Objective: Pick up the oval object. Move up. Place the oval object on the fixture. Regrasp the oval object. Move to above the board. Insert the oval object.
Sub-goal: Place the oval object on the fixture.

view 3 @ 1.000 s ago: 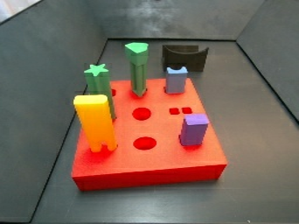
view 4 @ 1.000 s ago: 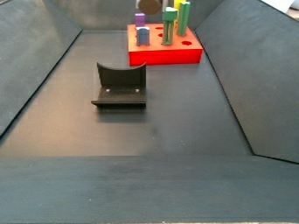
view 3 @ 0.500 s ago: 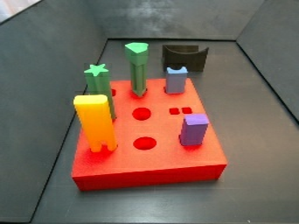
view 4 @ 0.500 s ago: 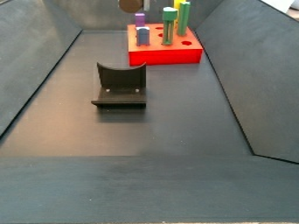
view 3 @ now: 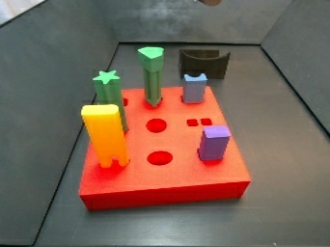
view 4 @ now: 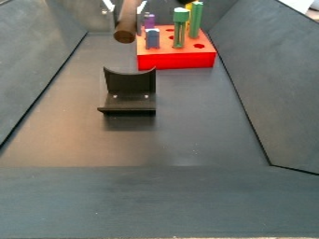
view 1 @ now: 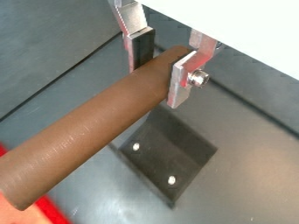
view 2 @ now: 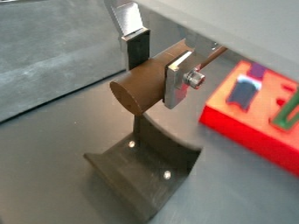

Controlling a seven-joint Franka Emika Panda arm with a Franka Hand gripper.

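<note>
I am looking at the board point(view 3: 165, 164), a thick red slab sitting on the dark floor and carrying several pegs: a yellow notched block point(view 3: 103, 133) at its near corner in a side view, a green star-topped peg point(view 3: 107, 88) and a green triangular-topped peg point(view 3: 152, 74) standing upright behind it, a blue-grey peg point(view 3: 194, 87) at the back, and a short purple block point(view 3: 214, 143) toward the other edge. Open round and square holes are showing in the middle of the slab. The fixture point(view 4: 127, 91) is standing on the floor apart from the board, its curved back upright and its base plate flat; in both wrist views it is lying directly under the tool point(view 2: 146, 159). The gripper point(view 1: 165, 58) is hanging above the fixture, well clear of it, and its silver fingers point(view 2: 179, 80) are pinching the oval object point(view 1: 91, 136) near one end. The brown peg is lying roughly level between the plates, its long free end sticking out sideways; in a side view it is showing at the top, beside the board point(view 4: 123, 31).
</note>
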